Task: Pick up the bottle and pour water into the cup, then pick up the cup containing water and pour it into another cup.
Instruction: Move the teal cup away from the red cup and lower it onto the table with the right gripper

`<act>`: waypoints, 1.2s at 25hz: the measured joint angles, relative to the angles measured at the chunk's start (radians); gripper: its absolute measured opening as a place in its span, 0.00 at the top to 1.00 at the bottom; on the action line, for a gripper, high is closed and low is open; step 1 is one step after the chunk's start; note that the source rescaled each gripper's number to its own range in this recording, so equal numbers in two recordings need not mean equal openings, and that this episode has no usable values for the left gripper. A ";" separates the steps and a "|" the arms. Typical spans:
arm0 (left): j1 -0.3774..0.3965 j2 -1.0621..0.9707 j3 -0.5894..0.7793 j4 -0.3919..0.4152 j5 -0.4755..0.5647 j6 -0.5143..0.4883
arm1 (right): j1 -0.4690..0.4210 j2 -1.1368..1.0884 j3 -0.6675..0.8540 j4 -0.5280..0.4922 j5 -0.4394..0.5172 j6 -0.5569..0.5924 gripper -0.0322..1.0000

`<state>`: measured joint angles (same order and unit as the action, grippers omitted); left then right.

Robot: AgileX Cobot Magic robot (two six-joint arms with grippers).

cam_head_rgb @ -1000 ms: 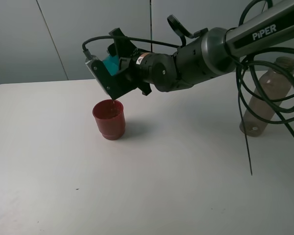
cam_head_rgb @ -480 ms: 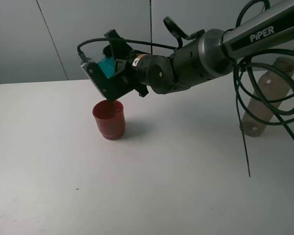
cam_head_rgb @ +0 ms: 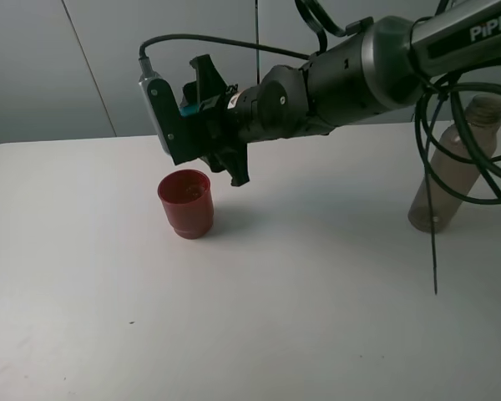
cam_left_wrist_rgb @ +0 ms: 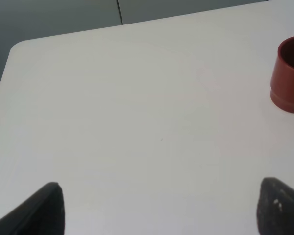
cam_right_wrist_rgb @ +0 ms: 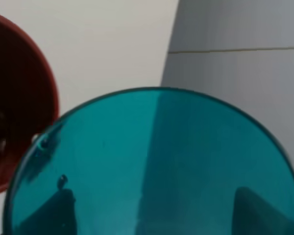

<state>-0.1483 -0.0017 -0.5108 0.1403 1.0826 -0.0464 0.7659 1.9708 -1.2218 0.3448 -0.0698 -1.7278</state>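
Observation:
My right gripper [cam_head_rgb: 202, 119] reaches across to the left of the exterior view and is shut on the teal cup [cam_head_rgb: 186, 109], held tipped just above and behind the red cup [cam_head_rgb: 186, 203]. Only a sliver of teal shows between the black fingers there. In the right wrist view the teal cup [cam_right_wrist_rgb: 152, 166] fills the frame, with small droplets on its wall and the red cup [cam_right_wrist_rgb: 14, 107] to its left. The tall smoky bottle [cam_head_rgb: 451, 167] stands upright at the far right. My left gripper [cam_left_wrist_rgb: 159, 208] hangs open over bare table, the red cup [cam_left_wrist_rgb: 288, 81] well away from it.
The white table [cam_head_rgb: 259, 317] ends in a rounded far-left corner [cam_left_wrist_rgb: 19, 49] against a grey wall. Black cables [cam_head_rgb: 430, 217] hang from the right arm in front of the bottle.
The right gripper has rolled back and shifted the teal cup a little way across. The red cup and the bottle have stayed in place.

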 joint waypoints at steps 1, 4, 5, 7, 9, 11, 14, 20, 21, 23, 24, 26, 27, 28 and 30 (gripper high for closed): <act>0.000 0.000 0.000 0.000 0.000 0.000 | -0.008 -0.009 0.000 0.002 0.029 0.045 0.86; 0.000 0.000 0.000 0.000 0.000 0.000 | -0.038 -0.028 0.000 -0.006 0.094 0.232 0.86; 0.000 0.000 0.000 0.000 0.000 0.000 | -0.052 -0.034 0.000 -0.019 0.110 0.310 0.86; 0.000 0.000 0.000 0.000 0.000 0.000 | -0.083 -0.040 0.000 -0.029 0.128 0.481 0.86; 0.000 0.000 0.000 0.000 0.000 0.000 | -0.106 -0.045 0.000 -0.044 0.135 0.685 0.86; 0.000 0.000 0.000 0.000 0.000 0.000 | -0.125 -0.047 0.004 -0.063 0.127 0.877 0.86; 0.000 0.000 0.000 0.000 0.000 0.000 | -0.147 -0.050 0.046 -0.101 0.026 1.156 0.86; 0.000 0.000 0.000 0.000 0.000 0.000 | -0.166 -0.053 0.203 -0.120 -0.241 1.375 0.86; 0.000 0.000 0.000 0.000 0.000 0.000 | -0.166 -0.053 0.235 -0.120 -0.300 1.390 0.86; 0.000 0.000 0.000 0.000 0.000 0.000 | -0.166 -0.051 0.293 -0.120 -0.424 1.426 0.86; 0.000 0.000 0.000 0.000 0.000 0.000 | -0.166 -0.045 0.319 -0.118 -0.498 1.440 0.86; 0.000 0.000 0.000 0.000 0.000 0.000 | -0.168 -0.019 0.348 -0.116 -0.583 1.460 0.86; 0.000 0.000 0.000 0.000 0.000 0.000 | -0.168 -0.002 0.353 -0.116 -0.598 1.467 0.86; 0.000 0.000 0.000 0.000 0.000 0.000 | -0.168 0.017 0.356 -0.116 -0.605 1.469 0.86; 0.000 0.000 0.000 0.000 0.000 0.000 | -0.168 0.054 0.358 -0.116 -0.612 1.475 0.86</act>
<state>-0.1483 -0.0017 -0.5108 0.1403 1.0826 -0.0464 0.5983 2.0244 -0.8638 0.2283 -0.6820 -0.2525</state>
